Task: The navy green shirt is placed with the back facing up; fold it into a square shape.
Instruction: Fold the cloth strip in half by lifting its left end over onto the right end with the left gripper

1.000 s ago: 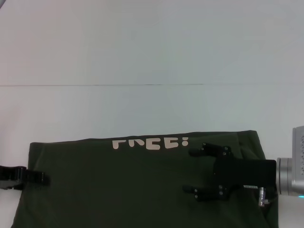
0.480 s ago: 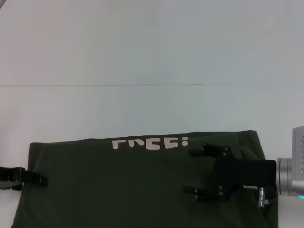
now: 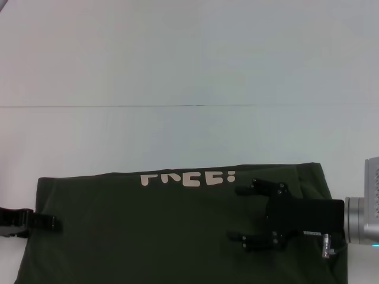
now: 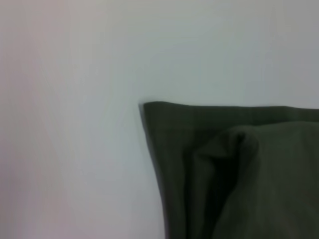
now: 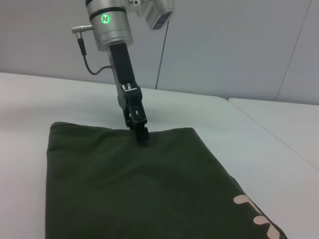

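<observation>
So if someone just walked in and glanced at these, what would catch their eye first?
The navy green shirt, spread wide across the near part of the white table, with cream lettering at its far edge. Then the right claw, open above the cloth, and the left claw at the shirt's left edge.

We're looking at a white table (image 3: 189,65), a thin seam line running across it, and the shirt (image 3: 148,231) lies flat on its near part, part-folded, cream lettering along the far folded edge

Bare table (image 3: 189,71) lies open beyond the navy green shirt (image 3: 148,231), nothing blocking passage.
</observation>
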Motion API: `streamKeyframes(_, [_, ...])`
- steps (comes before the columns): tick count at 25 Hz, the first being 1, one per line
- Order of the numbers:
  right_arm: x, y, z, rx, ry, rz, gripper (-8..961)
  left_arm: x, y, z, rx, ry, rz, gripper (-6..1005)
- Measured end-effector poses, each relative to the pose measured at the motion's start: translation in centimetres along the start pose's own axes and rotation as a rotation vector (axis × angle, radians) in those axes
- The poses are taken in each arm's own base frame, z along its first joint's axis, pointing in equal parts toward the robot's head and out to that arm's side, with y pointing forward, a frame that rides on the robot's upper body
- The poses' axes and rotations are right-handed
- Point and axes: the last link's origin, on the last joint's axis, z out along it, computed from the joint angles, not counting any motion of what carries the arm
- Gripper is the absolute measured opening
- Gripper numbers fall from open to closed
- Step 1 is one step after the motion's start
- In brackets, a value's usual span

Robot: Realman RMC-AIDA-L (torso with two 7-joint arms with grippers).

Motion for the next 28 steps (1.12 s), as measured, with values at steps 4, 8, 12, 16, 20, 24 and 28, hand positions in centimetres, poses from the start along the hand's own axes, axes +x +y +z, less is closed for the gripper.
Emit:
streamKeyframes(4, [0.0,0.0,0.0,-0.001,0.002,0.000,920,-0.1,0.3,0.1,-0.019,-0.008,-0.002,896])
streamKeyframes(8, [0.0,0.0,0.0,-0.002,0.001,0.000,919,-0.2,0.5,0.2,-0.032,-0.011,-0.003,895])
streamKeyframes(12, [0.0,0.0,0.0,-0.003,0.000,0.000,919,-0.1,0.7,0.2,-0.043,-0.007,-0.006,891])
streamKeyframes(16, [0.0,0.0,0.0,-0.002,-0.001,0.000,920,0.0,1.0,0.3,-0.068,-0.004,-0.008,869])
streamKeyframes(20, [0.0,0.0,0.0,-0.001,0.000,0.000,920,0.1,1.2,0.4,-0.072,-0.004,-0.003,848])
streamKeyframes(24, [-0.1,-0.1,0.1,-0.001,0.000,-0.001,919,0.1,1.4,0.5,-0.077,-0.005,-0.003,826])
streamKeyframes(28, [-0.1,-0.1,0.1,0.000,0.000,-0.001,919,0.2,1.5,0.6,-0.081,-0.007,-0.002,805])
